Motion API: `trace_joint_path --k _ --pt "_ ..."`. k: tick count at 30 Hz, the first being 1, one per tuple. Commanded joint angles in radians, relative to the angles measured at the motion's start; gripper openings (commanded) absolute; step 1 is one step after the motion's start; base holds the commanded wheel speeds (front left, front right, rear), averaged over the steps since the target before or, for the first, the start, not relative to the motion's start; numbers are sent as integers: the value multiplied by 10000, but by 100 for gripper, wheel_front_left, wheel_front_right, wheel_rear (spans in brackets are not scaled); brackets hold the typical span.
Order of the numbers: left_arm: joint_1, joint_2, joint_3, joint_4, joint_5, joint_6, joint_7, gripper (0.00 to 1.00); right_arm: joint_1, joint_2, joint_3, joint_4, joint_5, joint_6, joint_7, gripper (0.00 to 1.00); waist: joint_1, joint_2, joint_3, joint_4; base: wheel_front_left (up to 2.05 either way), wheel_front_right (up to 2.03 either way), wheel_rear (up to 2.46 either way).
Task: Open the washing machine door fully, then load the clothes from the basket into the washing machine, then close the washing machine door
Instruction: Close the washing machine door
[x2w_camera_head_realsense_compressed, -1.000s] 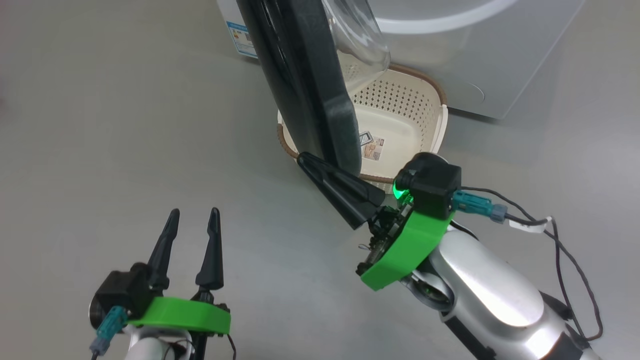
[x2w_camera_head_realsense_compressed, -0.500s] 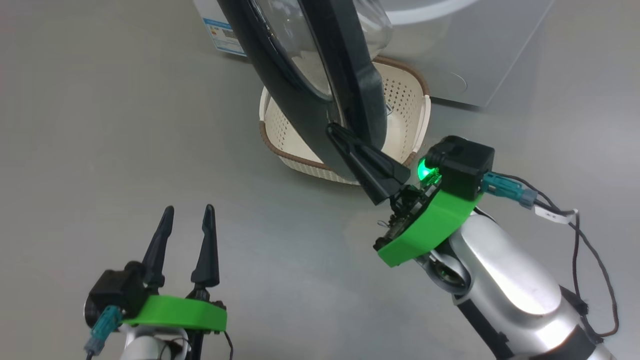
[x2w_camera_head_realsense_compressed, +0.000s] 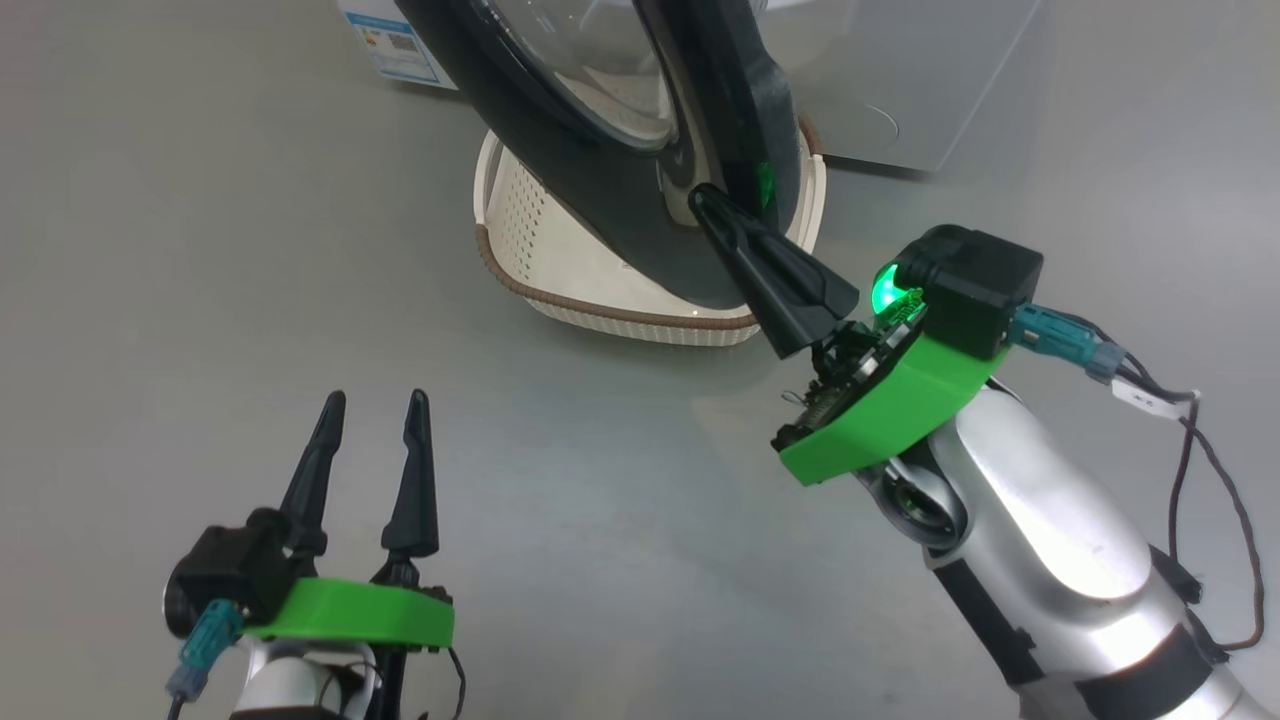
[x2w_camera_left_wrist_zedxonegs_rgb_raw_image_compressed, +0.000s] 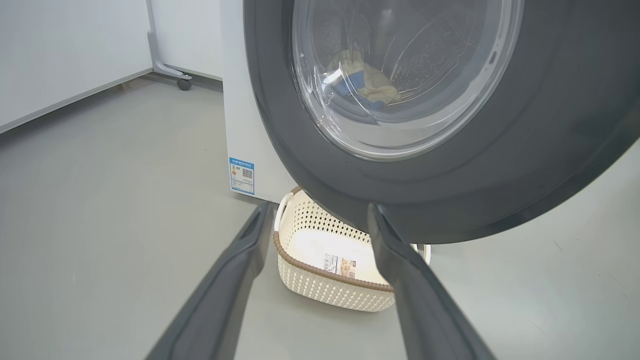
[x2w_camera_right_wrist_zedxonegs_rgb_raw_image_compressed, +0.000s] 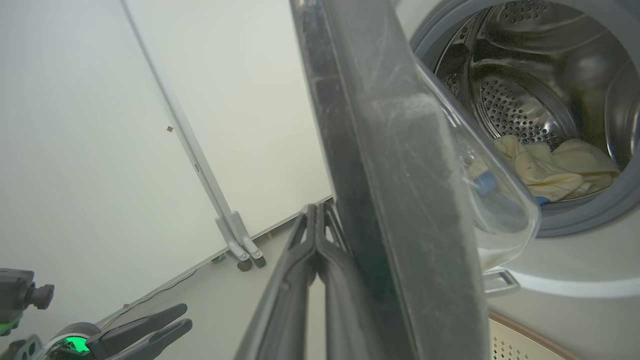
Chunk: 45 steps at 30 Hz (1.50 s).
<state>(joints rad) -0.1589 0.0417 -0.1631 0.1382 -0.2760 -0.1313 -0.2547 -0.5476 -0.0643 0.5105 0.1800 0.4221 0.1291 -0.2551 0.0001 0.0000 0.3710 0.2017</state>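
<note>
The right fingers (x2w_camera_head_realsense_compressed: 770, 280) are pressed together and hold nothing. Their tips lie against the outer face of the washing machine door (x2w_camera_head_realsense_compressed: 620, 230), near its free edge. The left fingers (x2w_camera_head_realsense_compressed: 412, 470) stand spread and empty, low and well apart from the door. That door hangs partly open over the basket (x2w_camera_head_realsense_compressed: 600, 310), which sits bare on the floor (x2w_camera_head_realsense_compressed: 200, 250) before the washing machine (x2w_camera_left_wrist_zedxonegs_rgb_raw_image_compressed: 235, 125). The clothes (x2w_camera_right_wrist_zedxonegs_rgb_raw_image_compressed: 550, 165) lie inside the drum (x2w_camera_right_wrist_zedxonegs_rgb_raw_image_compressed: 500, 100). Opening and loading look done; what is left, I judge, is pushing the door home until it latches.
</note>
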Motion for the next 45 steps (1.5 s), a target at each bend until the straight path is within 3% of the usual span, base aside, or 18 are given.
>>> trace_joint_path --k 1,15,34,45 --pt "-208 85 381 -351 134 6 -70 100 -312 141 -43 -374 -17 16 -67 0 -1 0 59 -54 0 0 0" --pt "-317 85 402 -440 368 6 -70 100 -897 141 -722 -459 -95 16 -67 0 -1 0 620 -400 0 0 0" --pt "-566 85 328 -642 510 6 -70 100 -2459 141 -2061 -58 -776 16 -67 0 -1 0 1624 -331 0 0 0" --pt "-765 85 -260 -1018 509 6 -70 100 -3576 141 -2560 468 -1562 16 -67 0 -1 0 2246 -155 0 0 0"
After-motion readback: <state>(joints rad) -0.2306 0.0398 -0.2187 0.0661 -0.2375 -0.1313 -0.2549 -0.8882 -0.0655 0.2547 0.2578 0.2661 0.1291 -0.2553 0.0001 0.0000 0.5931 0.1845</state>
